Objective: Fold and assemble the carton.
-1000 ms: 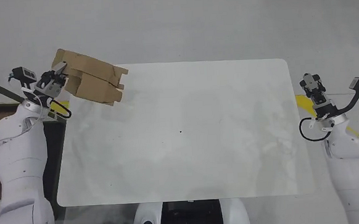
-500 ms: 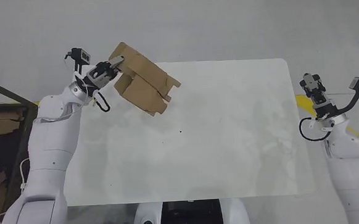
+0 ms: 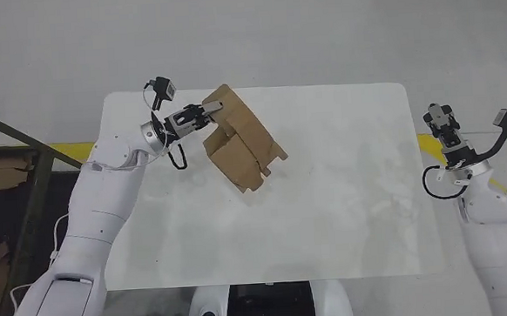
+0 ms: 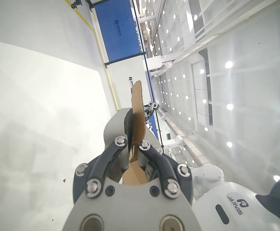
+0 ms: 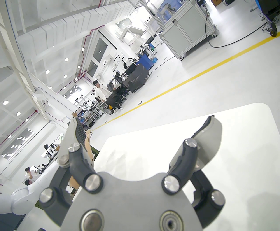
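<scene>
While the left pincer [image 3: 209,108] is clamping tight on one edge of the flattened carton [image 3: 239,141], the cardboard is hanging just beyond its tips over the desk [image 3: 344,205]. Well apart from it, the right pincer [image 5: 142,124] is sitting wide open, gripping nothing.

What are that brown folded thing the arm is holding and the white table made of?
The carton looks like plain brown corrugated cardboard with a matte finish: its edge in the left wrist view shows a thin, layered section, and the panels bend at creases. The table has a smooth white top with a faint sheen and soft cloudy marks. It may be laminate or coated board, but the look leaves it open.
</scene>
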Controlling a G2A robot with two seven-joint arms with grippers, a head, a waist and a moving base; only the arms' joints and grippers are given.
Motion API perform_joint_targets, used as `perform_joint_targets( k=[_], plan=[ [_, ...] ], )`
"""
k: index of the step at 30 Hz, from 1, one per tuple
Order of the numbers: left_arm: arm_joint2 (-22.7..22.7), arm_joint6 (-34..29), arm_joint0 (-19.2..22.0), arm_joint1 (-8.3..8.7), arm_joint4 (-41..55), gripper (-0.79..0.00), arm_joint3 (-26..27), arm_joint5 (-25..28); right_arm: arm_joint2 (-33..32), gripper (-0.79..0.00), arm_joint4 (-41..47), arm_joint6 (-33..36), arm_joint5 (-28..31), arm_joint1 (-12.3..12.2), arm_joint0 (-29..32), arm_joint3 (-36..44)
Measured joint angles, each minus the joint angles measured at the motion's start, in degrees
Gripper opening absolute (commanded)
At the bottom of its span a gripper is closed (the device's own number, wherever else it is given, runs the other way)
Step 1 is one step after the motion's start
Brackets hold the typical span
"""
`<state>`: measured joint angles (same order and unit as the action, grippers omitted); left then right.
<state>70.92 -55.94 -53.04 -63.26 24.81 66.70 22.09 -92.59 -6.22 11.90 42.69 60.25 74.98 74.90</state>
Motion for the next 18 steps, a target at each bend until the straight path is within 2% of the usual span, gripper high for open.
perform_joint_targets(
  k=[9, 18],
  plan=[
    [-0.7, -1.59, -1.2, -0.08, 1.29, -0.785, 3.18, -1.58, 0.0, 0.0, 0.0, 0.0, 0.0, 0.0, 0.0, 0.0],
    [-0.73, -1.56, -1.28, -0.1, 1.6, -0.785, 3.33, -1.86, 0.0, 0.0, 0.0, 0.0, 0.0, 0.0, 0.0, 0.0]
  ],
)
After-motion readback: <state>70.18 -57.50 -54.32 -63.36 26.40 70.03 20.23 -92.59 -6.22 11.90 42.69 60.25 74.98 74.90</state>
